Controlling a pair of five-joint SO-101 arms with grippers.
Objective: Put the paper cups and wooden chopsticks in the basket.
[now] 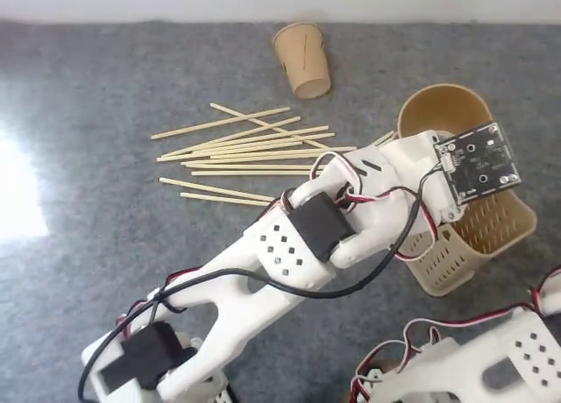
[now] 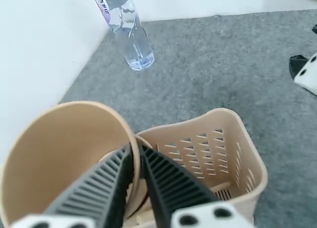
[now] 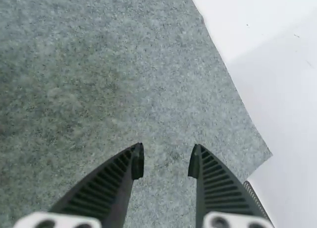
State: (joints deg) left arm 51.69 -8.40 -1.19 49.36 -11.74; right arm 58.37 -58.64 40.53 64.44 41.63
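My left gripper [image 2: 134,151] is shut on the rim of a tan paper cup [image 2: 64,153], one finger inside and one outside. It holds the cup [image 1: 443,114] mouth-up at the far end of the beige slotted basket [image 1: 473,245], whose inside [image 2: 218,153] opens just beyond the fingers. A second paper cup [image 1: 302,60] lies on its side at the back of the grey mat. Several wooden chopsticks [image 1: 245,149] lie scattered between that cup and the left arm [image 1: 333,228]. My right gripper [image 3: 166,161] hangs open over bare mat, with nothing between its fingers.
A clear plastic bottle [image 2: 126,32] stands on the mat beyond the basket, near the white wall. The right arm's white body [image 1: 473,368] sits at the front right corner. The mat's edge [image 3: 233,84] meets white floor near the right gripper.
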